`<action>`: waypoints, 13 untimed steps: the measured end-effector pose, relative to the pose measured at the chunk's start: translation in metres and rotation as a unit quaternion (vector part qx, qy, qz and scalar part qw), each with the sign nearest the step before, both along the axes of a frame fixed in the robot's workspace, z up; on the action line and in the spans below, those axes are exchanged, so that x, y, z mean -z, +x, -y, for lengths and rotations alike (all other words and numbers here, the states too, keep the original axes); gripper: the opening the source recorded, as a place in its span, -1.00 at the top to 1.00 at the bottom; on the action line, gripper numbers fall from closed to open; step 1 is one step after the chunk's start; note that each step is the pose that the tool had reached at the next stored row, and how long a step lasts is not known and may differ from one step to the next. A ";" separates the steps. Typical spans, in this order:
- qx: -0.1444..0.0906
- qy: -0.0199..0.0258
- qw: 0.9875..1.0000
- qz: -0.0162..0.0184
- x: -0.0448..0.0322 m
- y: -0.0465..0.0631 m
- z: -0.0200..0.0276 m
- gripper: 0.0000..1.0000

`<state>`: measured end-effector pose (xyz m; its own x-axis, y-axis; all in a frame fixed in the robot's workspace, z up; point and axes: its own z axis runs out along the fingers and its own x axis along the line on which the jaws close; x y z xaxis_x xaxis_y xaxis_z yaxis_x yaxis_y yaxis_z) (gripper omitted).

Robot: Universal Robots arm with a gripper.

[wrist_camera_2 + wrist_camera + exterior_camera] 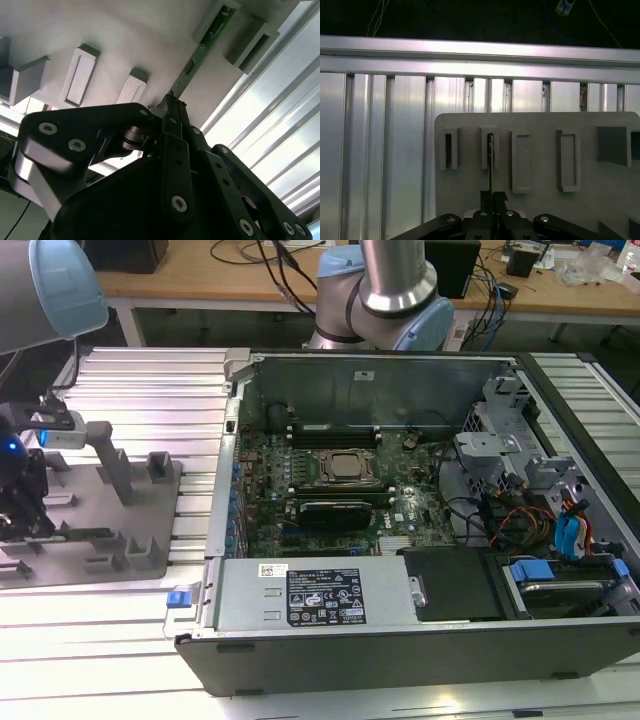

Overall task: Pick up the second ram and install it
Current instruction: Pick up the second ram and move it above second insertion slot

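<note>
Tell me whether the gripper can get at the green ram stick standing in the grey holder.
Probably yes. The gripper sits right at the second ram, apparently closed on its edge where it stands in the grey holder, and nothing lies between them.

1. The second ram point(210, 35) is showing green with small dark chips.
2. The claw point(172, 105) is looking black, with silver screw heads.
3. The holder tray point(543, 160) is appearing plain pale grey.
4. The worktop point(385, 150) is gleaming silver in ribbed stripes.
</note>
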<state>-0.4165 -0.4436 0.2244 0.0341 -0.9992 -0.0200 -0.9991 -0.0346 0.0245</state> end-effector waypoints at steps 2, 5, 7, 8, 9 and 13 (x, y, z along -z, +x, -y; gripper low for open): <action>0.000 0.000 1.000 0.000 -0.0105 0.000 -0.0004 0.82; 0.000 0.000 1.000 0.000 -0.0242 0.000 -0.0008 0.82; 0.000 0.000 1.000 0.000 -0.0318 0.000 -0.0010 0.82; 0.000 0.000 1.000 0.000 -0.0339 0.000 -0.0011 0.82; 0.000 0.000 1.000 0.000 -0.0428 0.000 -0.0015 0.82; 0.000 0.000 1.000 0.000 -0.0639 0.000 -0.0028 0.82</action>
